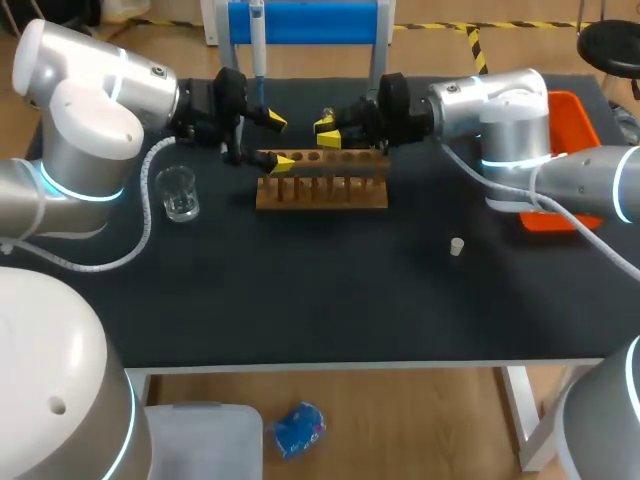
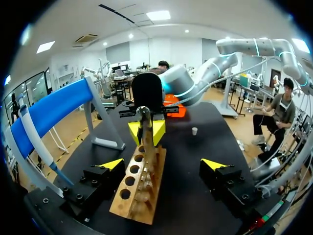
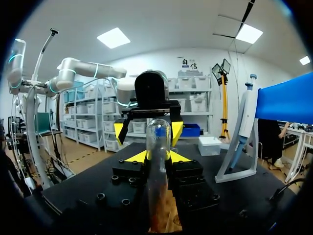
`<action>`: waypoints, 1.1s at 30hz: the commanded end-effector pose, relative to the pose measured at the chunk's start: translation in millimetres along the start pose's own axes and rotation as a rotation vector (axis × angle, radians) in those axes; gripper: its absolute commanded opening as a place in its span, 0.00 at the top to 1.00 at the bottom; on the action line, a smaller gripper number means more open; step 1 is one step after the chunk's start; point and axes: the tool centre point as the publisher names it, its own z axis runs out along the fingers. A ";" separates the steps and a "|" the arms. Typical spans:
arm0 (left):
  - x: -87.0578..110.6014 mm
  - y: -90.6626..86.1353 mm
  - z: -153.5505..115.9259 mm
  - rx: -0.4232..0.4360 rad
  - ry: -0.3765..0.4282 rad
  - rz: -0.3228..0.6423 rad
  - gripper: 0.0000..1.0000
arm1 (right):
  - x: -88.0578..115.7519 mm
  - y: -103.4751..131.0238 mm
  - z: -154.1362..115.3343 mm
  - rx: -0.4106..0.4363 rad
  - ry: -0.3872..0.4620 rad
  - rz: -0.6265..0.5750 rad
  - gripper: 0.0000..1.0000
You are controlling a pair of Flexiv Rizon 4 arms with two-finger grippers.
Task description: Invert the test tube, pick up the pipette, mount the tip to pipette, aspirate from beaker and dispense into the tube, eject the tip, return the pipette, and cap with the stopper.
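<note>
- Head view: both arms meet over the wooden rack (image 1: 330, 190) at the back of the bench (image 1: 330, 300). The right end effector (image 1: 327, 131) comes in sideways above the rack and faces the left end effector (image 1: 279, 141), which is just beside it. The beaker (image 1: 181, 195), the stopper (image 1: 456, 246) and the hanging pipette (image 1: 257, 40) sit well apart, untouched.
- Left wrist view: the left end effector's fingers are spread wide, with only the rack below them. Straight ahead, the test tube (image 2: 145, 115) stands upright near the rack's middle, pinched by the right end effector.
- Right wrist view: the right end effector clamps the tube from both sides. The tube's long axis is upright, crosswise to the fingers. I cannot tell whether its lower end sits in a hole. Inverting it looks like the right arm's job: lift clear, then roll the wrist.
</note>
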 end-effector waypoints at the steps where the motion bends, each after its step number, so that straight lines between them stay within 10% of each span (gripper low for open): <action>1: -0.8 -0.5 -0.2 -0.003 0.003 -0.001 0.00 | 1.1 0.0 -1.1 0.004 -0.004 -0.001 1.00; 33: -0.8 -0.5 -0.2 -0.003 0.003 -0.001 0.00 | 5.6 34.4 -5.0 -0.011 -0.010 -0.035 1.00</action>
